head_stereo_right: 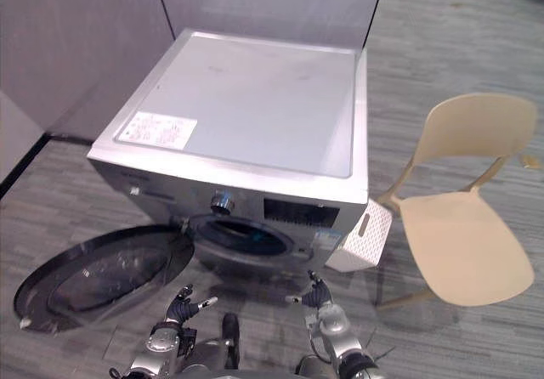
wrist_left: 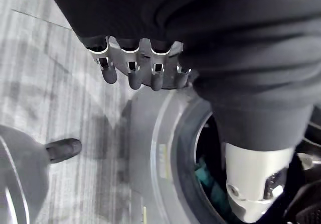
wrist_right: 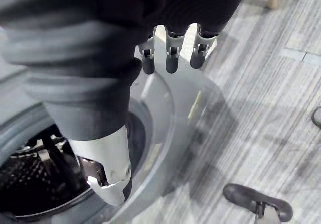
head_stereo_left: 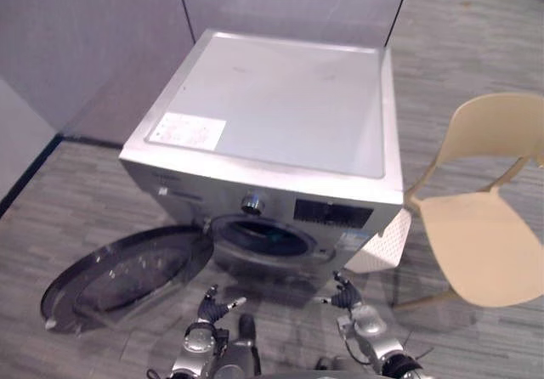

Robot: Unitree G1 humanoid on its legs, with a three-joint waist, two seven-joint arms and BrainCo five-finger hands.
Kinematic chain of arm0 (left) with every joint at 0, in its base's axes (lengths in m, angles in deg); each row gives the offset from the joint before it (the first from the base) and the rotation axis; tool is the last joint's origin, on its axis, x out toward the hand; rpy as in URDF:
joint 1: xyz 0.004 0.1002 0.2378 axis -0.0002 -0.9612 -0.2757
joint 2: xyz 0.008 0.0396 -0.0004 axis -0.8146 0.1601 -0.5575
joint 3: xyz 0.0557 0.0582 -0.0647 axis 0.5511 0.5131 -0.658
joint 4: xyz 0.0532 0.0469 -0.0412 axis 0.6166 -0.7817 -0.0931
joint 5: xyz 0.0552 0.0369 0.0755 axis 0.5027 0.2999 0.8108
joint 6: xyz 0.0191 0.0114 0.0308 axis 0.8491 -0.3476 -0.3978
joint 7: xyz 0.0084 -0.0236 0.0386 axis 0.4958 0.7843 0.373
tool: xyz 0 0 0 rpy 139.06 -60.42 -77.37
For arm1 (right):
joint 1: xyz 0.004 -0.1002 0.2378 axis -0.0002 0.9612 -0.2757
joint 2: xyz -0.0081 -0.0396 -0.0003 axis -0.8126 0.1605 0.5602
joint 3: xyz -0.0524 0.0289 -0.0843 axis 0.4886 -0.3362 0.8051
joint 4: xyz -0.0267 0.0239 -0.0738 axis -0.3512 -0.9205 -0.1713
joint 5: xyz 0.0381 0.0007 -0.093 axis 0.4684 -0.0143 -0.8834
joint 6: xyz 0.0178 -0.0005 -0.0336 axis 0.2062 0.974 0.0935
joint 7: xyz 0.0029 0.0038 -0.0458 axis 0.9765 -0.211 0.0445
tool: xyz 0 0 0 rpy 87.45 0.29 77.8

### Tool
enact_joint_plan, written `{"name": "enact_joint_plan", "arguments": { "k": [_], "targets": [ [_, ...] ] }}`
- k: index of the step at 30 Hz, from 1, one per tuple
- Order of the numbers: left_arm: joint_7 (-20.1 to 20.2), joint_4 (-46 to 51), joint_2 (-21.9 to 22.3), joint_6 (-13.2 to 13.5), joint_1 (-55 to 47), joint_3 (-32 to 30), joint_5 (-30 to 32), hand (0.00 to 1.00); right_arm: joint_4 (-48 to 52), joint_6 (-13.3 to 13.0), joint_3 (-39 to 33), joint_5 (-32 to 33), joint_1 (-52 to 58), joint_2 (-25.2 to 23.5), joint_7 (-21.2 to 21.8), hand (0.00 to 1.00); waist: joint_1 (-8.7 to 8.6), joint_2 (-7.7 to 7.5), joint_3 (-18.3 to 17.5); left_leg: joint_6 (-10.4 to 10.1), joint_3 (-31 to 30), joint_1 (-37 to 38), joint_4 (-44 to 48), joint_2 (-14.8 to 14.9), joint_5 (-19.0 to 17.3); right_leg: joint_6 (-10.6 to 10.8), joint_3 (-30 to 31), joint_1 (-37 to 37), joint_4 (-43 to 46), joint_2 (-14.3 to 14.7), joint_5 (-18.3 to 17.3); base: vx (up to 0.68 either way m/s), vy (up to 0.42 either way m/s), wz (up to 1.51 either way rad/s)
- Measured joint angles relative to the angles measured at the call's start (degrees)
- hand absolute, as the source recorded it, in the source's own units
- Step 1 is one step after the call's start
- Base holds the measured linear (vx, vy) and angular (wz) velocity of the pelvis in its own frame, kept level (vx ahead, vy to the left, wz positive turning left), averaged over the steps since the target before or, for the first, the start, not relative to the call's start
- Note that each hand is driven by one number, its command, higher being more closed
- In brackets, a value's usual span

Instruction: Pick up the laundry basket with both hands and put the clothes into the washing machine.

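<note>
Left hand [head_stereo_left: 210,304] and right hand [head_stereo_left: 344,296] hang empty, uncurled, before the open washing machine [head_stereo_left: 272,107]. Laundry basket [head_stereo_left: 380,245] stands on the floor [head_stereo_left: 85,200] at its right front corner: probably light, stiff plastic; grip 2 opposite rim edges.

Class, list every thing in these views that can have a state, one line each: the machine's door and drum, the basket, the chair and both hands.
Washing machine door: swung fully open, at the robot's left.
Drum: uncovered; a teal item lies inside.
Laundry basket: on the floor beside the machine, in neither hand.
Chair: upright.
Left hand: open, holding nothing.
Right hand: open, holding nothing.
</note>
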Motion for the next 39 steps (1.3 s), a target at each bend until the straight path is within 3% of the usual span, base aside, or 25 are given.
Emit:
{"name": "enact_joint_plan", "arguments": {
  "k": [1,2,3,4,5,6,7,8,9,10,11,14,20,25,28,33,35,39],
  "targets": [
    [-0.2,0.4,1.3,0.1,0.0,0.5,-0.1,0.00,-0.5,0.0,-0.6,0.5,-0.5,0.6,-0.2,0.00,0.05,1.85,1.3,-1.2,-2.0,-0.4,-2.1,0.8,2.3,-0.3,-1.4,0.6,-2.0,1.5,1.9,-0.26,-0.062,0.55],
    [-0.3,0.3,1.6,0.1,-0.3,1.0,-0.5,0.00,-0.8,0.1,-1.0,0.5,0.2,0.4,-0.3,0.00,-0.13,2.42,1.6,-2.3,-3.8,-0.2,-3.8,1.0,4.0,-0.9,-3.0,0.6,-1.7,2.1,2.2,-0.22,-0.062,0.56],
    [-0.3,0.3,1.6,0.1,-0.6,1.5,-0.7,0.00,-0.8,0.1,-1.1,0.6,0.7,0.2,-0.4,0.00,-0.14,2.52,1.5,-3.6,-4.5,0.2,-5.3,1.2,4.7,-1.2,-3.7,0.6,-1.4,2.3,2.3,-0.18,-0.061,0.54],
    [-0.3,0.3,1.2,0.1,-0.8,2.3,-0.8,0.00,-0.4,0.0,-2.0,0.6,1.9,-0.1,-0.7,0.00,-0.16,1.84,1.4,-6.9,-4.6,0.9,-7.4,0.7,1.6,-1.9,-5.2,0.2,-2.0,1.3,2.6,-0.15,0.000,0.63],
    [-0.2,0.3,0.9,0.2,-0.2,2.7,-0.9,0.00,-0.4,0.0,-3.6,0.6,2.4,-1.2,-1.2,0.00,-0.53,-0.67,2.1,-5.9,-3.6,-0.2,-4.7,-0.9,-0.9,-2.7,-6.2,-0.4,-2.0,-0.9,2.5,-0.19,-0.017,0.70],
    [-0.2,0.3,0.9,0.3,-0.2,3.0,-0.9,0.00,-0.5,0.0,-4.9,0.6,2.6,-1.4,-1.3,0.00,-0.75,-3.66,2.9,-2.5,-3.0,-1.9,6.2,-3.3,-2.8,-3.1,-6.0,-1.4,-1.5,-4.4,2.8,-0.14,-0.001,0.52],
    [-0.1,0.4,0.9,0.4,-0.4,3.2,-0.9,0.00,-0.4,0.0,-4.9,0.6,3.0,-1.2,-1.3,0.00,-1.14,-3.90,2.8,-1.8,-3.0,-1.9,9.9,-3.5,-3.9,-2.9,-6.0,-1.5,-1.8,-4.9,3.2,-0.12,0.011,0.18],
    [-0.1,0.4,1.0,0.5,-1.0,4.2,-1.0,0.00,-0.4,0.1,-4.9,0.5,4.2,-0.4,-1.3,0.00,-1.70,-3.08,2.4,-2.0,-3.0,1.4,15.4,-2.3,-7.1,-2.4,-5.8,-1.6,-1.9,-4.8,3.8,-0.08,0.056,-0.04],
    [-0.1,0.3,1.1,0.5,-1.2,4.4,-1.0,0.00,-0.4,0.1,-4.9,0.5,4.6,-0.4,-1.3,0.00,-1.88,-3.03,2.4,-2.3,-3.0,3.0,15.2,-1.8,-8.9,-2.0,-5.7,-1.6,-1.9,-4.5,4.0,-0.07,0.084,-0.15],
    [-0.1,0.2,1.4,0.5,-1.3,4.4,-1.0,0.00,-0.4,0.1,-5.0,0.4,5.4,-0.3,-1.2,0.00,-2.39,-1.28,1.5,-2.8,-3.0,7.0,10.8,-1.0,-11.3,-1.5,-5.6,-1.3,-2.3,-3.6,4.6,-0.01,0.128,-0.11],
    [-0.1,0.1,1.6,0.5,-1.2,4.5,-1.0,0.00,-0.4,0.2,-5.9,0.4,6.1,-0.6,-1.1,0.00,-3.32,-0.22,0.8,-2.6,-2.6,10.4,3.4,-0.8,-11.5,-0.9,-5.8,-0.6,-4.3,-2.4,6.2,0.00,0.125,-0.07],
    [-0.2,0.0,0.2,0.5,0.9,6.7,-1.0,0.00,-0.4,0.7,-6.7,0.4,7.0,-2.2,-1.1,0.00,-3.32,-1.61,0.2,-1.4,-2.7,12.5,-0.6,-2.0,-10.0,-0.1,-6.1,1.9,-9.3,-2.4,9.7,-0.01,0.120,0.04],
    [-1.3,0.6,-0.1,0.5,0.1,7.2,-1.0,0.00,-0.5,0.8,-6.5,0.4,7.8,-2.3,-1.1,0.00,-3.45,-1.35,-1.8,-0.5,-2.8,16.6,-5.1,-4.0,-8.2,1.2,-6.4,6.0,-13.7,-2.9,11.9,0.00,0.069,0.05],
    [-2.7,16.3,-1.4,0.5,-0.4,7.0,-0.8,0.00,-0.5,0.9,-6.5,0.4,7.3,-2.3,-1.1,0.00,-3.63,-1.61,-1.9,-0.1,-4.2,17.4,-7.5,-4.9,-6.4,1.3,-7.9,7.1,-15.3,-2.8,12.9,-0.01,0.019,0.13],
    [-4.3,27.4,-4.9,2.1,1.0,2.7,0.9,0.00,-0.4,0.9,-6.4,0.5,6.3,-2.1,-1.0,0.00,-3.55,-2.01,-2.1,0.1,-4.6,17.7,-8.8,-4.8,-5.6,0.9,-8.1,7.5,-16.6,-2.3,13.7,-0.01,0.002,0.04],
    [-8.3,27.6,-14.4,0.4,9.7,-8.4,2.6,0.00,-0.4,1.4,-6.4,1.2,5.0,-1.2,-0.3,0.00,-3.06,-2.20,-2.1,-0.2,-5.3,17.7,-9.5,-4.4,-5.1,0.8,-9.1,7.8,-17.4,-1.7,14.0,0.00,-0.007,0.06],
    [-9.9,25.3,-18.3,-1.0,14.5,-10.4,4.7,0.00,-0.5,2.3,-6.3,1.2,3.9,-1.1,0.2,0.00,-3.00,-2.52,-2.2,-0.1,-6.1,16.9,-10.3,-4.4,-4.4,0.8,-9.4,7.0,-17.4,-1.6,14.0,0.00,-0.001,0.16],
    [-11.2,11.6,-26.7,-4.5,26.5,-11.5,7.2,0.00,-0.5,2.8,-5.8,1.4,0.3,-1.8,0.2,0.00,-2.74,-4.53,-1.2,-0.1,-6.2,13.5,-10.3,-4.2,-3.3,-0.2,-9.4,3.6,-17.4,-1.3,14.8,0.00,0.002,0.01]
  ]
}}
